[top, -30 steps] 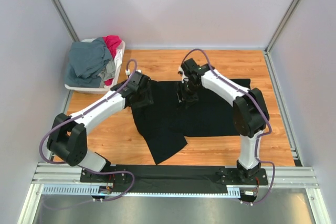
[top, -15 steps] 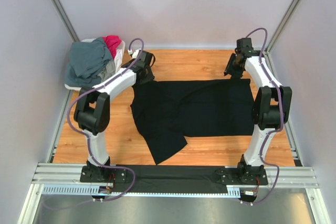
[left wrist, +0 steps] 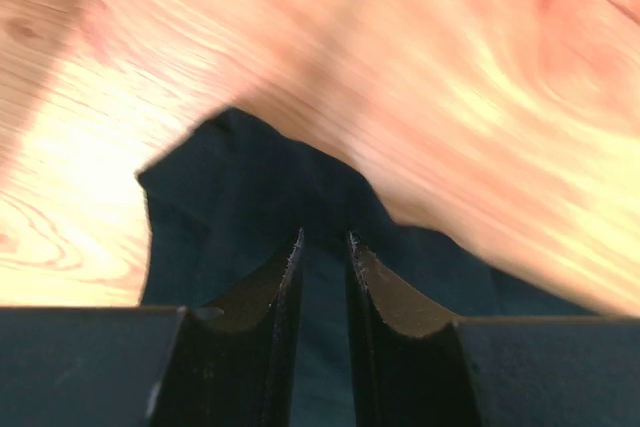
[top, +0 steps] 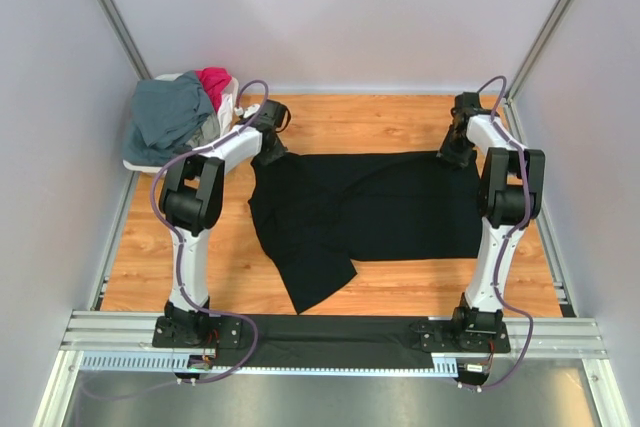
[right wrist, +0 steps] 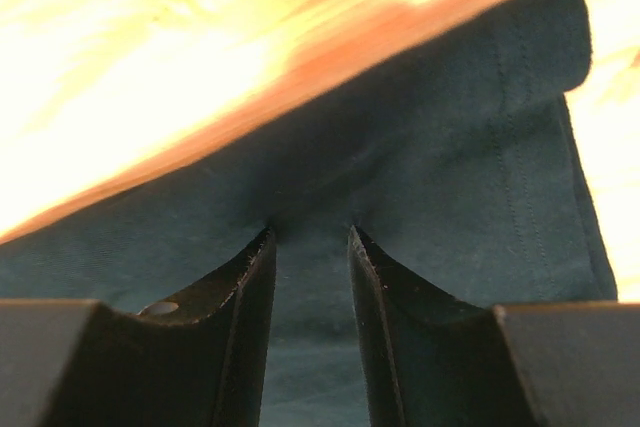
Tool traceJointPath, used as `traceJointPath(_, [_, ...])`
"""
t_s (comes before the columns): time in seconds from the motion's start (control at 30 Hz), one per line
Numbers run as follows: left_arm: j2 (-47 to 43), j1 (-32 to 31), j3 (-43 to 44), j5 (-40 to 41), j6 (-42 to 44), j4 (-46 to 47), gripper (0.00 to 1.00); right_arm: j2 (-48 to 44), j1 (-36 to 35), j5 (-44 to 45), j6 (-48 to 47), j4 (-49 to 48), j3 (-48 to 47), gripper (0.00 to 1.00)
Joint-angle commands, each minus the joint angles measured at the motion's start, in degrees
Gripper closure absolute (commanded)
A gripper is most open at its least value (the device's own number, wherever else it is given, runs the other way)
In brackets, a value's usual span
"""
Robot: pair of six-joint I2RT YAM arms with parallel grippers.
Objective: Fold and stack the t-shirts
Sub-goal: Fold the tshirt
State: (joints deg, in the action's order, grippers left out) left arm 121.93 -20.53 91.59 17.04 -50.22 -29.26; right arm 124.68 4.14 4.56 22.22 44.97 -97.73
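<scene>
- lying spread over the middle of the wooden worktop (top: 400, 117) in the top view, the black t-shirt (top: 390, 202) is mostly flat, with one flap trailing toward the lower left of centre.
- the left claw (top: 270, 147) is down at the shirt's upper left corner, its arm stretched far up the frame.
- in the left wrist view its fingers (left wrist: 260, 297) are drawn nearly together on a bit of the dark cloth, poised to pinch it just inside the shirt's edge, with bare wood beyond.
- the right claw (top: 458, 152) is at the shirt's upper right corner.
- in the right wrist view its fingers (right wrist: 245, 287) are parted over the same cloth, and a stitched hem curls up at the upper right of the frame.
- a white basket (top: 150, 165) sits at the upper left of the top view, off the black shirt, holding a slate grey-blue t-shirt (top: 165, 117) and a magenta-red t-shirt (top: 213, 79) in a loose heap.
</scene>
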Motion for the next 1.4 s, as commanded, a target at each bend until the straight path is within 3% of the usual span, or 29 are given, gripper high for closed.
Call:
traceJointPath(0.0, [1.38,1.2,2.28,0.89,-3.48,-2.38,0.7,0.03,0.6,3.7,-1.3,-0.5,1.4,0.63])
traceJointPath(0.27, [3.67,2.87,2.28,-1.13,-5.77,-4.32,0.71,-1.81,4.91,6.34,-2.26,-0.15,6.32,0.64])
traceJointPath(0.53, [4.02,2.96,2.45,-0.51,-4.63,-4.76,0.72,-1.81,5.61,4.5,-4.72,2.14,3.96,0.63])
traceJointPath(0.7, [4.2,2.96,5.25,-1.74,1.33,-4.14,0.74,-5.23,4.39,-0.16,-5.78,3.81,0.71,0.62])
traceJointPath(0.9, [-3.87,1.55,5.0,-2.63,8.63,2.0,0.73,-8.49,2.1,0.54,-7.63,4.6,-4.91,0.61])
traceJointPath(1.1, [-6.53,-0.2,4.74,-2.27,9.79,3.06,0.73,-4.55,2.1,2.73,-7.45,4.24,-9.75,0.65])
traceJointPath(1.37, [-1.35,-1.44,5.17,-4.82,4.52,2.45,0.81,2.84,2.1,5.19,-7.01,5.04,-10.37,0.69])
